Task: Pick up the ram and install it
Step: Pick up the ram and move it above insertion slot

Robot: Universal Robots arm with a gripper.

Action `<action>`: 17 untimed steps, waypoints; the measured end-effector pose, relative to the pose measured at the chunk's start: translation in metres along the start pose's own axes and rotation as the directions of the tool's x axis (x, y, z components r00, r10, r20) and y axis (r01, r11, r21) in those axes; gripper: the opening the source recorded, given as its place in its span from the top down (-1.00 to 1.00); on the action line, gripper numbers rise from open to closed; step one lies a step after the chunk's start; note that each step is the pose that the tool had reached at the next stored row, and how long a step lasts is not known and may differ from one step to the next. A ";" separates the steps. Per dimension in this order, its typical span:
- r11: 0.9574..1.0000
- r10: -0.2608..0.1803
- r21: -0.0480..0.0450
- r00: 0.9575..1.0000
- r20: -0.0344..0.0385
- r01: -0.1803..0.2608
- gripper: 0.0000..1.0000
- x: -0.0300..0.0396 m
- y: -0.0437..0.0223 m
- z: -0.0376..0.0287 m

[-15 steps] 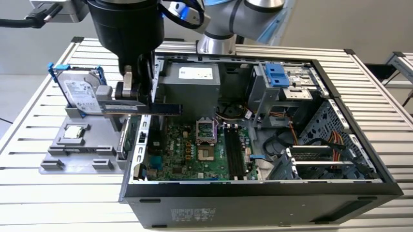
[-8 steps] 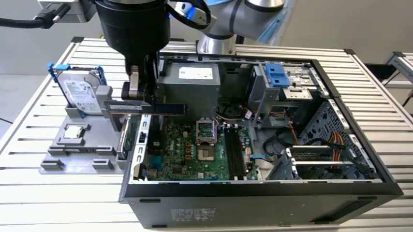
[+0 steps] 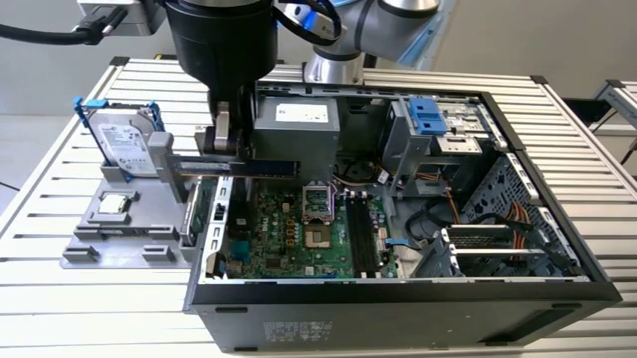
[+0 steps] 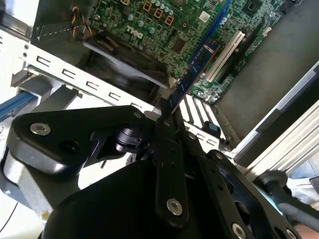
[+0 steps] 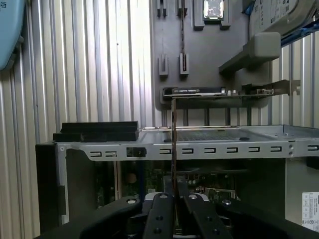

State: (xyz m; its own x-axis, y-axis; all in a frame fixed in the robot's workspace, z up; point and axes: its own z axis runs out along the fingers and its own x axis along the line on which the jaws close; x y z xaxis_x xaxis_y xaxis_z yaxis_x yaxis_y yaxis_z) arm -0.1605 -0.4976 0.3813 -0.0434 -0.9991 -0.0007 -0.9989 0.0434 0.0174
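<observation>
Ram is clamped in the gripper, whose fingers are closed tight on the stick near its middle so that it juts out level toward the exterior view's left and right; it hangs in the air over the open computer case, above the side wall nearest the grey fixture and just in front of the grey power supply box, and it is not seated in any slot; in the second wrist view the ram runs as a blue-green strip from the gripper out over the green motherboard, clear of the board; in the first wrist view the ram shows edge-on as a thin line rising from the closed gripper across the case's metal rim; beyond that rim the fixture holds a green expansion card with its metal bracket; in the exterior view a silver hard drive with blue rails stands upright in the fixture, and a processor chip lies flat in front of it; case and fixture both rest on a slatted metal table.
</observation>
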 end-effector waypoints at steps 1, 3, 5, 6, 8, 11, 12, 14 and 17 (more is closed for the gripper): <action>1.000 0.000 0.000 1.000 0.000 0.000 1.00 0.0000 -0.0012 0.0000; 1.000 0.000 0.000 1.000 0.000 0.000 1.00 -0.0002 -0.0035 -0.0001; 1.000 0.000 0.000 1.000 0.000 0.000 1.00 -0.0003 -0.0060 -0.0001; 1.000 0.000 0.000 1.000 0.000 0.000 1.00 -0.0003 -0.0072 -0.0001; 1.000 0.000 0.000 1.000 0.000 0.000 1.00 -0.0004 -0.0095 -0.0002; 1.000 0.000 0.000 1.000 0.000 0.000 1.00 -0.0005 -0.0127 -0.0002; 1.000 0.000 0.000 1.000 0.000 0.000 1.00 -0.0006 -0.0138 -0.0002; 1.000 0.000 0.000 1.000 0.000 0.000 1.00 -0.0007 -0.0160 -0.0003; 1.000 0.000 0.000 1.000 0.000 0.000 1.00 -0.0008 -0.0192 -0.0004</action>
State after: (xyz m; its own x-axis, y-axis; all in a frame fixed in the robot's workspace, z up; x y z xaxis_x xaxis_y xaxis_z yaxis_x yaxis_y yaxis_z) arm -0.1413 -0.4976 0.3813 -0.0435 -0.9991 -0.0007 -0.9989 0.0434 0.0175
